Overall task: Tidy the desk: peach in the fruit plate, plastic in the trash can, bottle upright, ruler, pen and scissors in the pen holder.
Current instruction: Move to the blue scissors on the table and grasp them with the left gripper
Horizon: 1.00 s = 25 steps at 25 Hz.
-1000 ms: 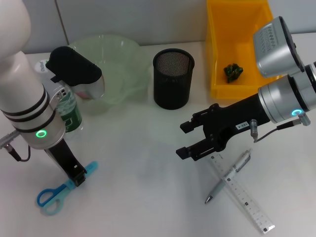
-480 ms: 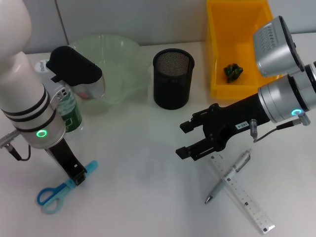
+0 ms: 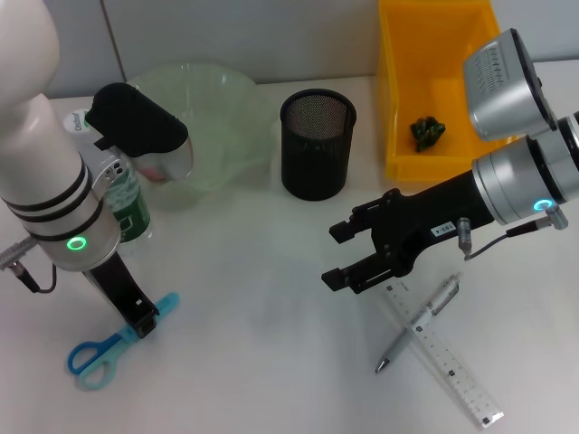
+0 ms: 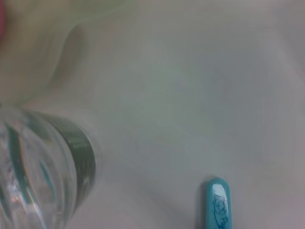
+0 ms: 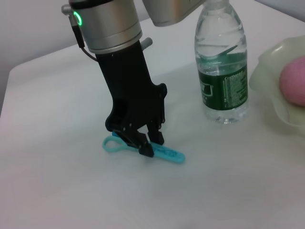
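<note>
My left gripper (image 3: 143,324) is down on the table, its fingers part open around the blades of the blue scissors (image 3: 101,353). The right wrist view shows this gripper (image 5: 150,144) astride the scissors (image 5: 164,153). The scissors' tip shows in the left wrist view (image 4: 218,205). The water bottle (image 3: 127,206) stands upright beside the green fruit plate (image 3: 217,108), which holds the pink peach (image 5: 295,81). My right gripper (image 3: 335,257) is open and empty, hovering left of the pen (image 3: 421,324) and the clear ruler (image 3: 448,357), which lie crossed. The black mesh pen holder (image 3: 317,145) stands at the middle back.
A yellow bin (image 3: 398,108) at the back right holds a crumpled dark green piece of plastic (image 3: 427,131). The bottle also shows in the right wrist view (image 5: 223,71) and the left wrist view (image 4: 38,171). Bare white table lies between the two grippers.
</note>
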### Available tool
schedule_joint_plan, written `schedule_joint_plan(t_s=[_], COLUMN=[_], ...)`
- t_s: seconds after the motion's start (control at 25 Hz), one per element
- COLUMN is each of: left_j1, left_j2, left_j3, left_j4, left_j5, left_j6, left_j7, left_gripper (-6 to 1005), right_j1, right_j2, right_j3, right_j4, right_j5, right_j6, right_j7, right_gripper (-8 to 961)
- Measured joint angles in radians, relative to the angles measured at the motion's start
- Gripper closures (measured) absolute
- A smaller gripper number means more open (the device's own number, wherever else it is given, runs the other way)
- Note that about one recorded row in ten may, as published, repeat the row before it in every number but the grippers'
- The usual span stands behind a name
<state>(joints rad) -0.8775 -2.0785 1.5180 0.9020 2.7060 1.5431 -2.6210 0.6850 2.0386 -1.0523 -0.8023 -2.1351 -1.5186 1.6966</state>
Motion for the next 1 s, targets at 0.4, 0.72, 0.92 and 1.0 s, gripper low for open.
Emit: schedule_joint_plan(t_s=[0.4, 0.72, 0.92, 1.0], left_j1=[-0.001, -0.002, -0.004, -0.004], left_j2=[0.000, -0.001, -0.001, -0.002], left_j3=[0.003, 0.004, 0.004, 0.004], left_j4=[-0.004, -0.017, -0.026, -0.026], left_j5=[0.002, -0.001, -0.002, -0.002], left_j6=[-0.003, -0.007, -0.010, -0.010], left_j7=[0.001, 0.009, 0.011, 0.011], left_gripper=[681, 660, 646, 641], right_j1=[-0.002, -0.002, -0.001, -0.001], right_j2=[0.000, 0.000, 0.000, 0.000], right_j3=[0.000, 0.000, 0.000, 0.000], right_j4=[0.000, 0.000, 0.000, 0.000], right_j5=[0.000, 0.000, 0.000, 0.000], right_j6=[0.000, 0.000, 0.000, 0.000], right_j7=[0.000, 0.000, 0.000, 0.000], right_gripper=[182, 181, 180, 180])
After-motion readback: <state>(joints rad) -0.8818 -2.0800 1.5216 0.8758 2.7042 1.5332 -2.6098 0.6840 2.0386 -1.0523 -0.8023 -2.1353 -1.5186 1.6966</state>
